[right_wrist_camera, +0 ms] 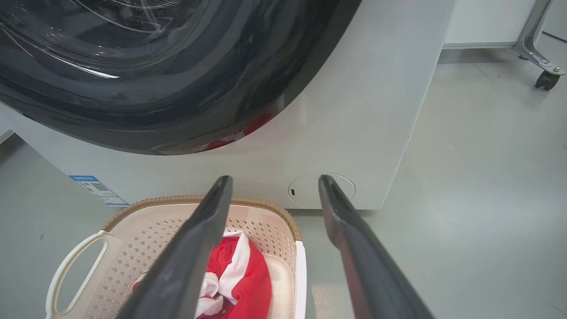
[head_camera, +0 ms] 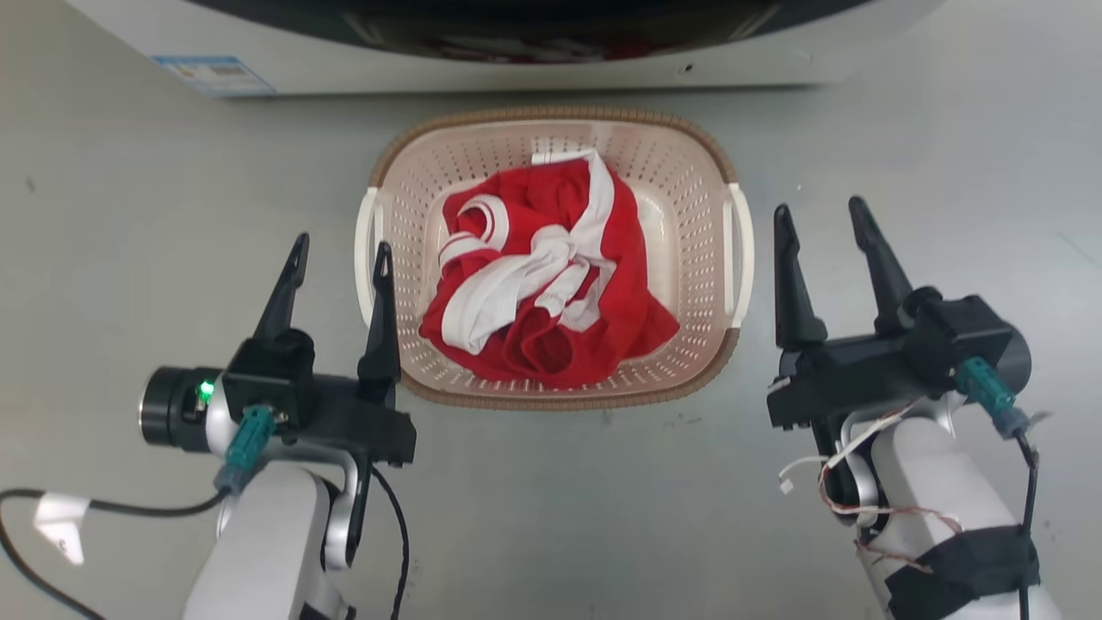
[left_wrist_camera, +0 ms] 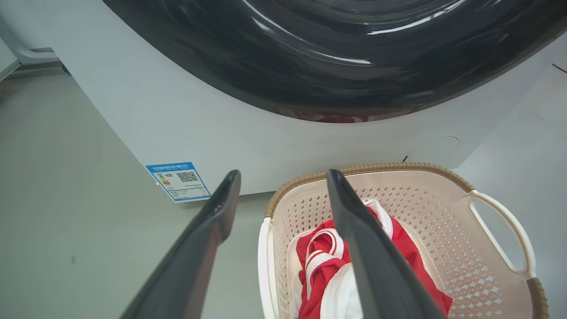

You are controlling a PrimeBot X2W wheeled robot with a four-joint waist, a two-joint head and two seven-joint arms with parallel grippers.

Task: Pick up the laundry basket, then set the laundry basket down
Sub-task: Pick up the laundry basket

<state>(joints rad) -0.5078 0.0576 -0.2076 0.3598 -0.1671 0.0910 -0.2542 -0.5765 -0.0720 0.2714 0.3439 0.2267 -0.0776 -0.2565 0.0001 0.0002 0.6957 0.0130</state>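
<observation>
my left jaws and right jaws stand open, empty, flanking the laundry basket (head_camera: 684, 176) of red-and-white clothes (head_camera: 551, 288) on the floor (head_camera: 129, 215).

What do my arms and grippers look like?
Both: pale forearms, black gripper bodies, two long dark fingers, a teal connector. The left gripper has a green light and black cable with white tag; right gripper has loose thin wires and a black forearm strap.

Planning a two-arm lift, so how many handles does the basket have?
2. The left handle is on the basket's side by the left gripper; the right handle is by the right gripper. Both jaws open.
</observation>
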